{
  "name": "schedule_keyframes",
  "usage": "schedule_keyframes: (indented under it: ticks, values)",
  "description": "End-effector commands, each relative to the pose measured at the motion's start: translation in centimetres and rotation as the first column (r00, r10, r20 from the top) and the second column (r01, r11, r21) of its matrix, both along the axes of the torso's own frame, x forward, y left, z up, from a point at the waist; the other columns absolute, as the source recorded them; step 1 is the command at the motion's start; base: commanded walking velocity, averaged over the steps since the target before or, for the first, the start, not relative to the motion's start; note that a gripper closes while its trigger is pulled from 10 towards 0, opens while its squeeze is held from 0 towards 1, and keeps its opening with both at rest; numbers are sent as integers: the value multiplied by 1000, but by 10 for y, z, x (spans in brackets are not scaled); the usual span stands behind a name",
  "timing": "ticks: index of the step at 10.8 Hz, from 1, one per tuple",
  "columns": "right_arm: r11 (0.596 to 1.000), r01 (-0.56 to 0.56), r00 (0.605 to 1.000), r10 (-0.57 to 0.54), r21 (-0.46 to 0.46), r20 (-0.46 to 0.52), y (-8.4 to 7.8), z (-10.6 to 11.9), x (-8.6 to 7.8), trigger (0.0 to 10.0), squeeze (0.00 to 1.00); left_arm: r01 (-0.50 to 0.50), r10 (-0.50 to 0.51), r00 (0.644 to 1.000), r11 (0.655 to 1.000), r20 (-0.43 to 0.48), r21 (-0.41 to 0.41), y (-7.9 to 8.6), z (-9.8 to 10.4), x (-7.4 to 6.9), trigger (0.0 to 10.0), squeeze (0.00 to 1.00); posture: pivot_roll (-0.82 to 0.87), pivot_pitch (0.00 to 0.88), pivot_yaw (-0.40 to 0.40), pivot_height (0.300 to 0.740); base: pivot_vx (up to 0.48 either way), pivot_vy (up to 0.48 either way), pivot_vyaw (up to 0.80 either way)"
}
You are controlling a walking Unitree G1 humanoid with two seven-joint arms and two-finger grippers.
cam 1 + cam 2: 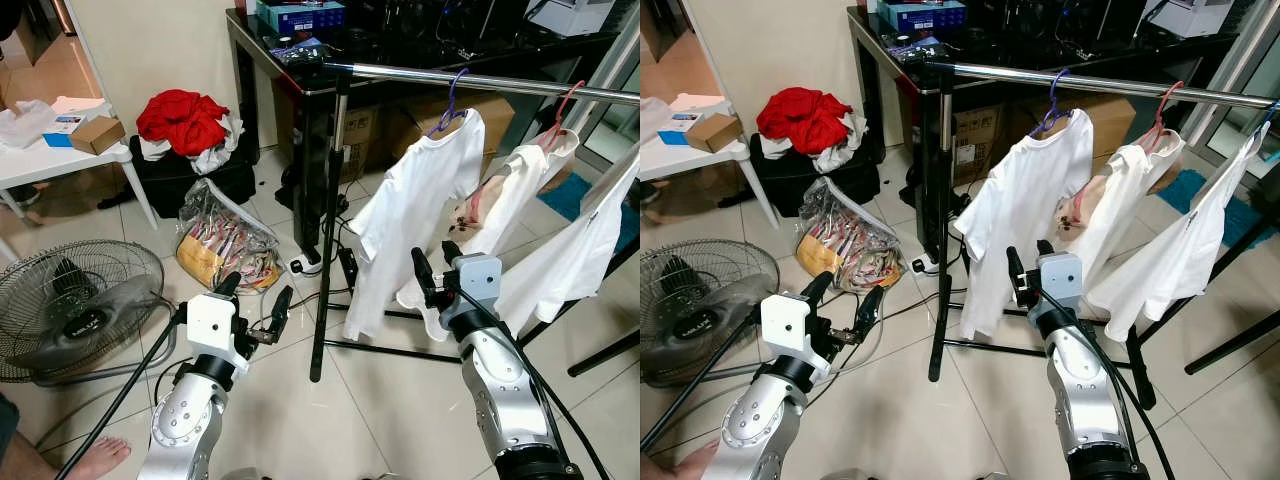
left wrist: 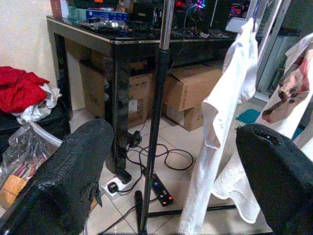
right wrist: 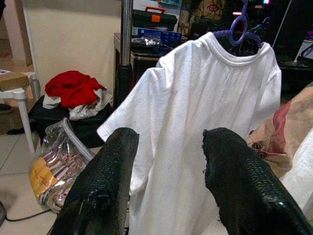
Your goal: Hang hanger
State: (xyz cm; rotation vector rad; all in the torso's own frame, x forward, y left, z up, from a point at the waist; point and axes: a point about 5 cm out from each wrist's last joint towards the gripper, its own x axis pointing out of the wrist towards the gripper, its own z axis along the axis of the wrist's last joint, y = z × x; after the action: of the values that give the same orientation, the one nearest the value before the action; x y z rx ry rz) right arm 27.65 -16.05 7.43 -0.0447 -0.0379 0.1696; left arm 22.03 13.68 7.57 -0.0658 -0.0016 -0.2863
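A silver clothes rail [image 1: 480, 82] crosses the upper right on a black upright pole [image 1: 330, 230]. A purple hanger [image 1: 452, 105] hooked on the rail carries a white T-shirt [image 1: 410, 215]. Beside it a pink hanger [image 1: 565, 108] holds a white shirt with a red print [image 1: 500, 205], and another white garment [image 1: 585, 245] hangs further right. My right gripper [image 1: 434, 268] is open and empty, just in front of the white T-shirt's lower part [image 3: 190, 117]. My left gripper [image 1: 255, 296] is open and empty, low to the left of the pole [image 2: 156, 112].
A floor fan [image 1: 75, 305] lies at the left. A plastic bag of items [image 1: 225, 245] sits on the tiles, with a red cloth pile [image 1: 185, 120] on a black case behind. A black table [image 1: 300, 70] with boxes underneath stands behind the rail. Cables and a power strip [image 2: 159, 188] lie by the pole's foot.
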Motion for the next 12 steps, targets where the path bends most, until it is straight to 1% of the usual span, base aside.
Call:
schedule_keyframes:
  ticks: [1, 3, 4, 5, 7, 8, 9, 10, 12]
  values:
    - [1000, 18, 1000, -19, 10, 7, -5, 2, -1, 10000, 0, 1, -1, 1000, 1000, 15, 5, -1, 2, 0, 10000, 0, 67, 0, -20, 740, 0, 0, 0]
    - [1000, 18, 1000, -19, 10, 7, -5, 2, -1, 10000, 0, 1, -1, 1000, 1000, 15, 5, -1, 2, 0, 10000, 0, 67, 0, -20, 740, 0, 0, 0]
    - [999, 37, 999, -37, 13, 1, -4, 0, -2, 10000, 0, 33, -33, 999, 999, 17, 3, -8, 4, 2, 10000, 0, 43, 16, 20, 740, 0, 0, 0]
    - [999, 51, 999, -51, 14, -3, -1, -1, -1, 10000, 0, 66, -66, 997, 998, 32, 1, -14, 8, 5, 10000, 0, 54, 7, -4, 740, 0, 0, 0]
    - [999, -21, 1000, 21, -43, -4, 0, 0, 9, 10000, 0, 11, -9, 999, 1000, 50, -23, -19, 9, 7, 10000, 0, 95, 0, -43, 740, 0, 0, 0]
    - [998, -39, 999, 39, -43, -3, 4, 0, 12, 10000, 0, -9, 10, 999, 999, 54, -32, -19, 9, 7, 10000, 0, 110, 0, -59, 740, 0, 0, 0]
    - [997, -63, 998, 63, -44, 1, 12, 2, 16, 10000, 0, -40, 42, 998, 999, 54, -34, -16, 8, 8, 10000, 0, 130, 0, -72, 740, 0, 0, 0]
    - [996, -73, 997, 73, -44, 3, 15, 2, 18, 10000, 0, -52, 55, 997, 998, 57, -40, -15, 9, 10, 10000, 0, 138, 0, -75, 740, 0, 0, 0]
    - [998, -46, 999, 47, -34, 20, 14, 2, 21, 10000, 0, -70, 72, 995, 997, 75, -34, -13, 11, 10, 10000, 0, 142, 0, -65, 740, 0, 0, 0]
